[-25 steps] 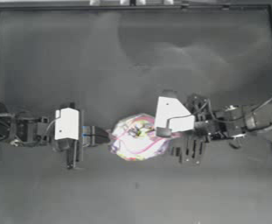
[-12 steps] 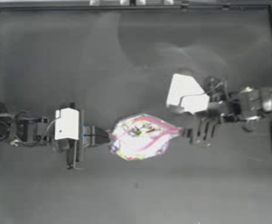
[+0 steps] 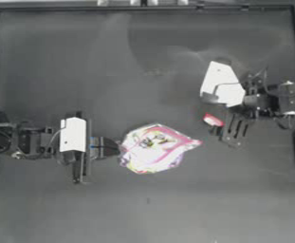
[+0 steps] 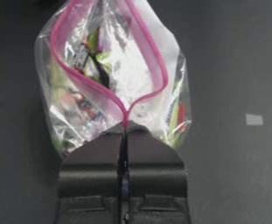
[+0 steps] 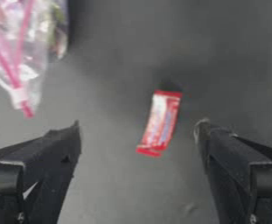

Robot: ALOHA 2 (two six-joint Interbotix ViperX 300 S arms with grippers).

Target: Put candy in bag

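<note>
The bag [image 3: 154,148] lies at the table's middle, clear plastic with colourful sweets inside and a pink zip strip. My left gripper [image 3: 111,148] is shut on the bag's left edge. In the left wrist view the left gripper [image 4: 125,131] pinches the pink strip of the bag [image 4: 111,83], whose mouth gapes open. The candy [image 3: 213,120], a small red-and-white wrapped sweet, lies on the table to the right of the bag. My right gripper [image 3: 231,130] hangs open beside it. In the right wrist view the candy [image 5: 160,122] lies between the spread jaws of the right gripper [image 5: 138,127], untouched.
A corner of the bag [image 5: 21,52] shows off to one side in the right wrist view. Raised table edges [image 3: 143,8] frame the dark surface. A small white fleck [image 4: 254,119] lies on the table near the bag.
My right arm has drawn back from the bag, moving right and toward the far side, and now hangs by the candy. The left gripper and bag have stayed put.
</note>
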